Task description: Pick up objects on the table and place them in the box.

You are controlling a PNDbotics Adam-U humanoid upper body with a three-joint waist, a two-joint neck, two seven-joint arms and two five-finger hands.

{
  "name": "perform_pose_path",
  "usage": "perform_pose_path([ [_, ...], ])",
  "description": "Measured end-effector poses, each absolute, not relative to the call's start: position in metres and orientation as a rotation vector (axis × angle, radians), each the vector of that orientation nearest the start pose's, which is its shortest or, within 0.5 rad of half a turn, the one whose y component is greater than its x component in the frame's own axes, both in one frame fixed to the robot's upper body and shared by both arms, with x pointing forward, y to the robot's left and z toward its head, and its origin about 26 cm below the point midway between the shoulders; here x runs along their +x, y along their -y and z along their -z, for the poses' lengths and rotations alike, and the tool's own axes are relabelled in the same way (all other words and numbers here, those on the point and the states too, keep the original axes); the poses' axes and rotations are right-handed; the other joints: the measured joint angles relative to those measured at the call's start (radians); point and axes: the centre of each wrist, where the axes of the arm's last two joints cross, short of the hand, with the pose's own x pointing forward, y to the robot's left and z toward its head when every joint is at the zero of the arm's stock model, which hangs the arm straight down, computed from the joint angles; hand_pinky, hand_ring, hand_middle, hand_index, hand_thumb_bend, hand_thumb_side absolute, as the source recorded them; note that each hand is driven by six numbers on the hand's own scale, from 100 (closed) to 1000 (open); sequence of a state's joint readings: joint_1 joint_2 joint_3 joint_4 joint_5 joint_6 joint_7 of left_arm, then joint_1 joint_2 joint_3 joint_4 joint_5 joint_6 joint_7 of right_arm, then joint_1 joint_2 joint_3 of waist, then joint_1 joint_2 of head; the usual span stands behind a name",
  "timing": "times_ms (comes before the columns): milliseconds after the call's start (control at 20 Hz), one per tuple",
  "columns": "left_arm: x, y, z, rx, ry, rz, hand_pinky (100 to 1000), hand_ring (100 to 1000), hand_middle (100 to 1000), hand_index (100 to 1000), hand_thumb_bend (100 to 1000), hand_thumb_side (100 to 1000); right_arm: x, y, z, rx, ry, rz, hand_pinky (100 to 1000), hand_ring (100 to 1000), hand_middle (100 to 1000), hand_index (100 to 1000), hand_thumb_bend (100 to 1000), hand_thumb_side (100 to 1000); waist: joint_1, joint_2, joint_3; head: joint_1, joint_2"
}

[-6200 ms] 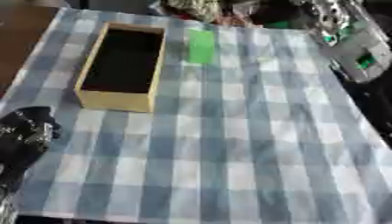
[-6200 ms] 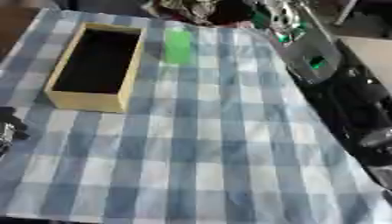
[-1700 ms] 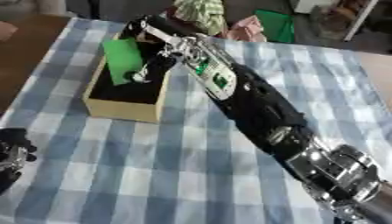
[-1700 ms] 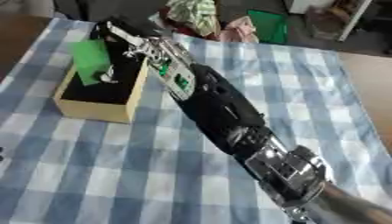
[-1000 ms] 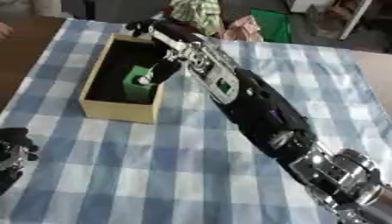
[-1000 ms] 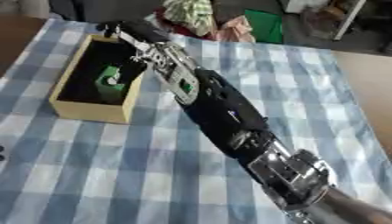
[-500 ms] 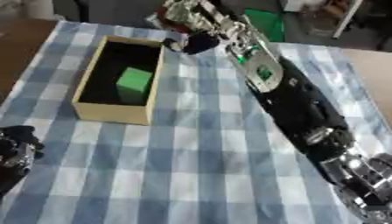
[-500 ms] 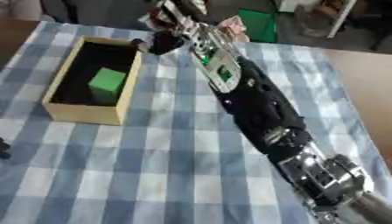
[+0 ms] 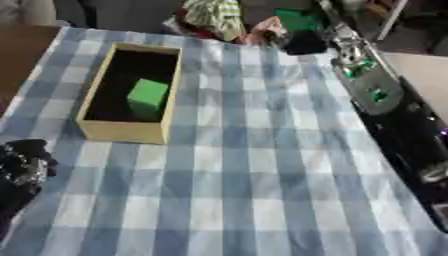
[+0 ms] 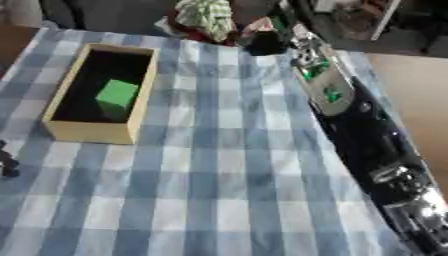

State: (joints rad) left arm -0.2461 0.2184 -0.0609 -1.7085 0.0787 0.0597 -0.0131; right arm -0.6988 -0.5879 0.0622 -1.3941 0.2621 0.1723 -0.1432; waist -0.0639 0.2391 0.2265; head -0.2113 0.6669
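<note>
Right robot hand (image 9: 304,43) now back past checked cloth (image 9: 254,165), grip unclear; green block (image 9: 146,97) in wooden box (image 9: 122,131).

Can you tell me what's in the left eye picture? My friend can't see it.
A green block lies inside a tan box on a blue checked tablecloth. The left robot hand rests at the lower left.

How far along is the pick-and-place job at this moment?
Done: the green block lies inside the wooden box, on its dark floor. In hand: nothing. The right arm stretches along the table's right side toward the far edge, its hand in front of the clutter there, and the left hand rests at the lower left. Left: no other loose object shows on the checked cloth, so the job looks finished.
</note>
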Motion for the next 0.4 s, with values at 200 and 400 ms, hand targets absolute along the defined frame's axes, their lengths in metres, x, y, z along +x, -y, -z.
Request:
perform_pose_path([
  [200, 0.327, -0.248, -0.102, -0.004, 1.867, 0.24, 538, 556, 498, 654, 100, 248, 0.397, 0.351, -0.221, -0.896, 1.842, -0.334, 714, 908, 728, 930, 478, 103, 0.002, 0.0, -0.019, 0.008, 0.001],
  [400, 0.327, -0.248, -0.102, -0.003, 1.866, 0.238, 538, 555, 498, 654, 100, 248, 0.388, 0.372, -0.204, -0.898, 1.818, -0.195, 700, 903, 714, 925, 475, 104, 0.01, 0.0, -0.03, 0.013, 0.008],
])
